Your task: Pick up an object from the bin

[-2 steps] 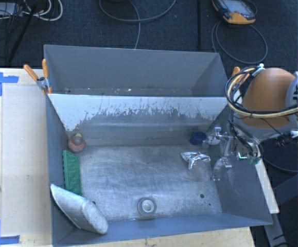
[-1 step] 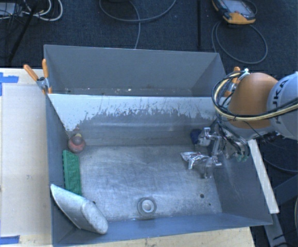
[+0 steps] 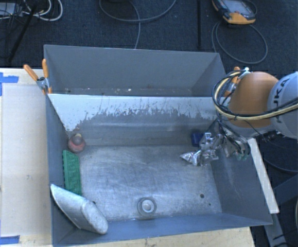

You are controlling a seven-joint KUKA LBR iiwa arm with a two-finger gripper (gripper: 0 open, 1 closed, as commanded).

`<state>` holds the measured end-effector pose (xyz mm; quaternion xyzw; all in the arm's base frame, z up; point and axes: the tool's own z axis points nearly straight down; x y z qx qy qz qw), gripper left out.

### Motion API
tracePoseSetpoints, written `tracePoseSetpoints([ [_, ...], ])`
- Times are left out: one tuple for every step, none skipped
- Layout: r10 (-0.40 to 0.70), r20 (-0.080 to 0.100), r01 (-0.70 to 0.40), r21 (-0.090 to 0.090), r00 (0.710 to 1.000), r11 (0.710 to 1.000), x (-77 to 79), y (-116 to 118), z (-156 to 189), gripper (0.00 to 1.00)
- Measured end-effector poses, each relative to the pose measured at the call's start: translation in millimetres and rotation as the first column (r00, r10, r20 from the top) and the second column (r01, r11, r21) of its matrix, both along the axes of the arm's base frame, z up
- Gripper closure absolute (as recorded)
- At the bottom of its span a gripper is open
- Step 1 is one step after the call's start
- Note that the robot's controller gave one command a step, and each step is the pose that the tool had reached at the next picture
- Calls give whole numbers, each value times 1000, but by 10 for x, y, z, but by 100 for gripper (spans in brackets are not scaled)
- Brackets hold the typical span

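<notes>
**End effector low at the bin's right side, beside a crumpled silvery piece**

The end effector (image 3: 207, 151) sits low by the right wall of the bin (image 3: 138, 86); whether it is open or closed cannot be told. Touching its left side lies a crumpled silvery piece (image 3: 191, 158), its long axis roughly left to right. A small blue thing (image 3: 196, 137) lies just above that. Well apart, at the left wall, a green ridged block (image 3: 71, 171) lies lengthwise along the wall, a pinkish round thing (image 3: 76, 143) above it and a grey oblong thing (image 3: 80, 214) angled across the near-left corner. A round metal ring (image 3: 147, 206) lies at the front centre.
</notes>
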<state>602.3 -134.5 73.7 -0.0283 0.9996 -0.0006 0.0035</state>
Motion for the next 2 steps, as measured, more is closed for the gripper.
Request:
tracePoseSetpoints([
  [104,3,-104,-2,995,995,150,-54,1232,100],
  [139,0,-139,-1,990,990,157,-48,1636,100],
])
